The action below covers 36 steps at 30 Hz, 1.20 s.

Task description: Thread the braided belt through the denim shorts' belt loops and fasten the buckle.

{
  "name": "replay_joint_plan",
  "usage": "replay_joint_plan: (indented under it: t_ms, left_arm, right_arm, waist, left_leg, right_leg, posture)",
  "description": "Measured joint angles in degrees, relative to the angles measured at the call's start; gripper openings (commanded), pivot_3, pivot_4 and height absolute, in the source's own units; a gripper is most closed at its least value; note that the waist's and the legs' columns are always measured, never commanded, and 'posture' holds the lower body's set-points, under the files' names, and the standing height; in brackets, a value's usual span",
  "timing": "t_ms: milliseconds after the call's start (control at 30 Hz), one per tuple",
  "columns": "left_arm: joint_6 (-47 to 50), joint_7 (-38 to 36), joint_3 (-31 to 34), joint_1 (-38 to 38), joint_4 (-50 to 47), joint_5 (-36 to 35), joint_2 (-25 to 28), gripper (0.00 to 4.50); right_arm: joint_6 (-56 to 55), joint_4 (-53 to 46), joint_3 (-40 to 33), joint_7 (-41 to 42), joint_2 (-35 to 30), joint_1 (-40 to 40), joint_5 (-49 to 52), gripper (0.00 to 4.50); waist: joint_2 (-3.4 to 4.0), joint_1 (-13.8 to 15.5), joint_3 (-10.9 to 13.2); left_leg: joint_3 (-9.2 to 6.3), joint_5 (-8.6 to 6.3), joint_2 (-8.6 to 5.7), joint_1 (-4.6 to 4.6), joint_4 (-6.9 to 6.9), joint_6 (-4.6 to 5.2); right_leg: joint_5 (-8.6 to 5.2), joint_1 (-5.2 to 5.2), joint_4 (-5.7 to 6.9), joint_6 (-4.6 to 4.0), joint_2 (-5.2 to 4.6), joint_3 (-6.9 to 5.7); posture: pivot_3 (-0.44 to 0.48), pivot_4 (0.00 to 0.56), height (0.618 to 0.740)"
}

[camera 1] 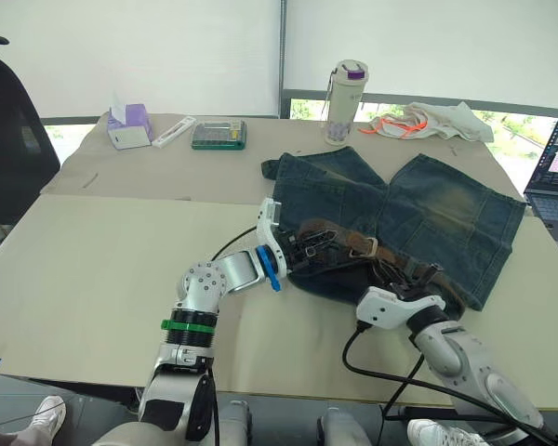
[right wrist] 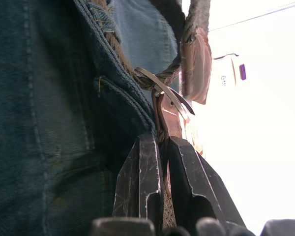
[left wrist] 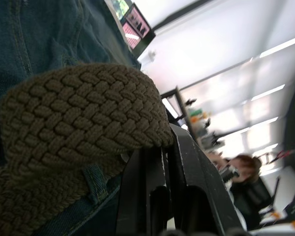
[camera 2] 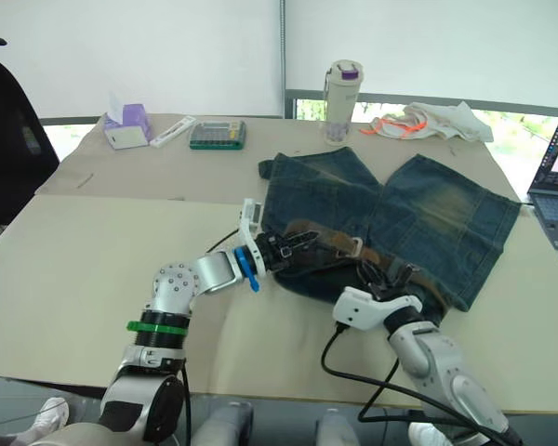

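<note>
Both tools are working at the waistband of the denim shorts, which lie flat on the table with the legs pointing away from the robot. The left tool has its fingers pressed together on the braided belt, pinching the woven strap where it humps up over the denim; the left wrist view shows the braid bulging right above the closed fingertips. The right tool sits at the other side of the waistband, its fingers closed on the strap just below the buckle, whose silver frame and brown leather tab stand above the fingertips in the right wrist view.

The belt lies along the waistband between the two tools, so the threading looks well advanced. A belt loop shows at the waistband edge in the right wrist view with braid running near it, but how many loops the strap actually passes through cannot be told from these pictures. The buckle appears unfastened: no strap end is seen passing through the frame.

What seems left, by my reading, is to feed the free end through the frame and seat the prong in the weave.
</note>
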Motion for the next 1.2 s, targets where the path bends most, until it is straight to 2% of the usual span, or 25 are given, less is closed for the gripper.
replay_joint_plan:
  t_ms: [233,467,833,1200]
  left_arm:
    - [0.1,0.0,-1.9,-1.0,-0.9,6.1,-0.3,0.00]
    - [-1.4,3.4,-0.2,-3.0,-1.1,10.3,-1.6,0.00]
    - [3.1,5.4,0.6,-3.7,-5.3,10.4,-2.1,0.00]
    - [6.2,7.8,0.9,-2.9,-6.7,10.3,-5.1,0.00]
  right_arm:
    - [-2.9,1.9,-1.2,0.0,1.7,0.0,-2.7,0.01]
    - [-5.1,2.9,-2.5,-0.1,3.3,1.4,-4.6,0.01]
    - [-6.6,3.7,-3.9,-0.1,5.4,1.9,-7.8,0.01]
    - [-7.3,5.1,-4.1,-0.2,7.3,0.6,-10.1,0.01]
  waist:
    - [0.00,-0.1,0.0]
    - [0.00,-0.1,0.0]
    - [0.00,-0.1,0.0]
    - [0.01,-0.2,0.0]
  left_leg:
    - [0.00,0.00,0.00,0.03,0.01,-0.01]
    - [0.00,0.01,0.00,0.02,0.02,-0.01]
    - [0.00,0.02,0.00,0.03,0.03,-0.03]
    - [0.00,0.04,0.00,0.07,0.03,-0.08]
  right_leg:
    - [0.00,0.00,0.04,0.00,0.00,0.00]
    - [0.00,0.00,0.05,0.00,0.00,0.01]
    - [0.00,0.00,0.08,0.00,0.00,0.01]
    - [0.01,0.01,0.14,-0.01,0.00,0.02]
  posture:
    - [0.000,0.150,0.740]
    - [0.000,0.150,0.740]
    - [0.000,0.150,0.740]
    - [0.000,0.150,0.740]
